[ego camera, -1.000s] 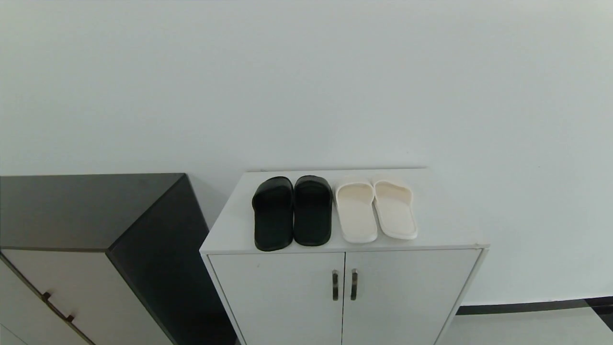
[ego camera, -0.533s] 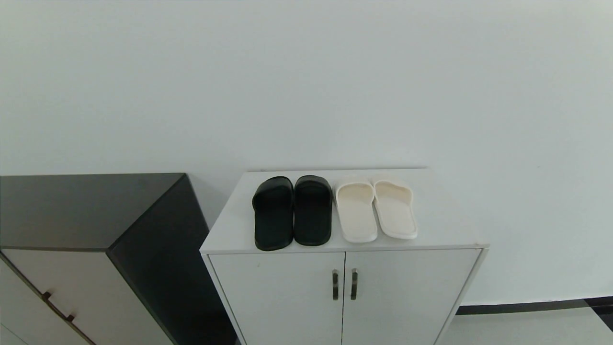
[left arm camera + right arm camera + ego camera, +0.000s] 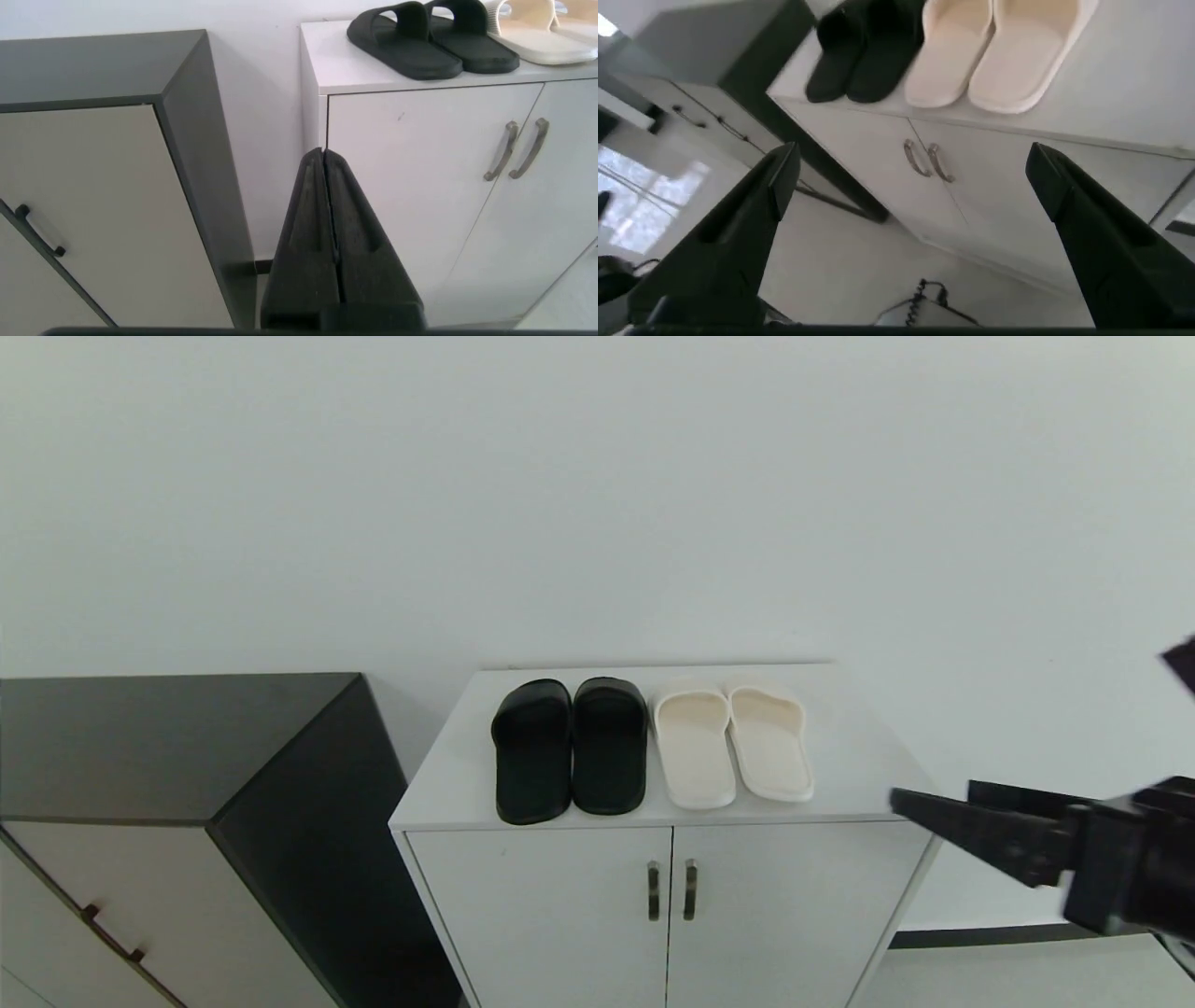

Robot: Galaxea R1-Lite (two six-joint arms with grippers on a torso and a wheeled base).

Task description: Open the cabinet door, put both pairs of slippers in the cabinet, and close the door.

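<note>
Cabinet (image 3: 794,915): both doors shut. Black slippers (image 3: 607,747) and cream slippers (image 3: 695,747) sit side by side on top. Opening, loading and closing all remain. Right gripper (image 3: 934,803) spread wide near cabinet's right corner; left gripper (image 3: 322,159) clenched, empty.

Black rubber slippers (image 3: 569,751) and cream rubber slippers (image 3: 733,744) are seen on a plain white two-door cabinet (image 3: 541,915) with grey metal handles (image 3: 671,890), to the left of the black right gripper (image 3: 934,795).

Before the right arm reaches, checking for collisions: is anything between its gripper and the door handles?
Nothing visible. The right gripper hangs open by the cabinet, at its right front corner; only bare door front lies before the door handles.
</note>
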